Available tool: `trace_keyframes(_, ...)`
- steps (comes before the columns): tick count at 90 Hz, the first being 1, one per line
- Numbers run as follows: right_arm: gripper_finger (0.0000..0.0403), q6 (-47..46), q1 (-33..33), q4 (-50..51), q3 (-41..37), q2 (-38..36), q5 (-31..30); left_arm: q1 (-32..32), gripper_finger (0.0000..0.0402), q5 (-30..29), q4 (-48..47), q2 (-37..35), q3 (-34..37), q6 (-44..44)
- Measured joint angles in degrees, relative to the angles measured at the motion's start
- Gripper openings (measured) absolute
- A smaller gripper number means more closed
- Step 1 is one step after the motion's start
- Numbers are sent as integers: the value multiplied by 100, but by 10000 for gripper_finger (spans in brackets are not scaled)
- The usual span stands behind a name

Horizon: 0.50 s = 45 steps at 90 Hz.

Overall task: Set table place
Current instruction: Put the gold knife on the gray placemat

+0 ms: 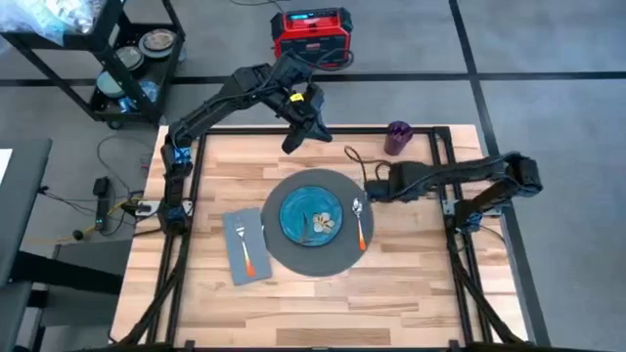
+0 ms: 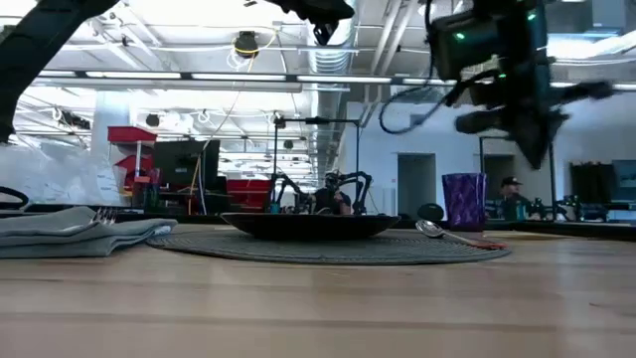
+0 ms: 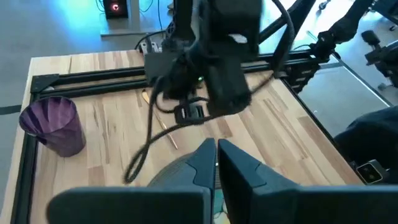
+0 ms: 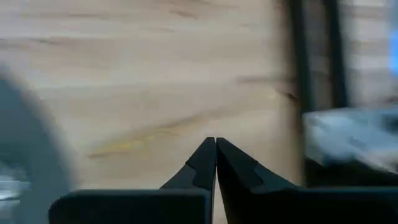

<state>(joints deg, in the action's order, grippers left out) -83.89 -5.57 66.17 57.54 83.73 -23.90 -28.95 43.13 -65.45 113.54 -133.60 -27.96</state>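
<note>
On the wood table [image 1: 411, 284] lies a round dark grey mat [image 1: 315, 259] with a blue-green plate [image 1: 298, 213] on it. An orange-handled spoon [image 1: 360, 225] lies on the mat's right part. Left of the mat, a grey napkin [image 1: 235, 256] carries an orange-handled fork [image 1: 245, 252]. The purple cup [image 1: 397, 137] stands upright near the far edge. My left gripper [image 1: 291, 145] hangs shut above the table's far part, behind the plate. My right gripper [image 1: 373, 190] is shut and raised over the table just right of the spoon's bowl.
A black metal frame [image 1: 191, 186] rims the tabletop. A dark cable [image 1: 358, 160] loops in the air from my right gripper, above the table. Off the table stand a black wheeled cart [image 1: 122, 59] at the far left and a red box [image 1: 311, 31] on the floor.
</note>
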Motion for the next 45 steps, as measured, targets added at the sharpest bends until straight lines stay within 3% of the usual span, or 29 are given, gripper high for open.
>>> trace_keyframes(16, 0, 637, -262, -1214, -101, -1, 112, 15, 0, -9, -3, 7, 284, 16)
trace_keyframes(33, 0, 151, -62, 60, -155, -3, -195, 42, 0, -12, -22, 11, 536, 14)
trace_keyframes(45, 0, -107, -67, 154, -591, 41, 227, 56, 0, -11, -22, 9, 549, -74)
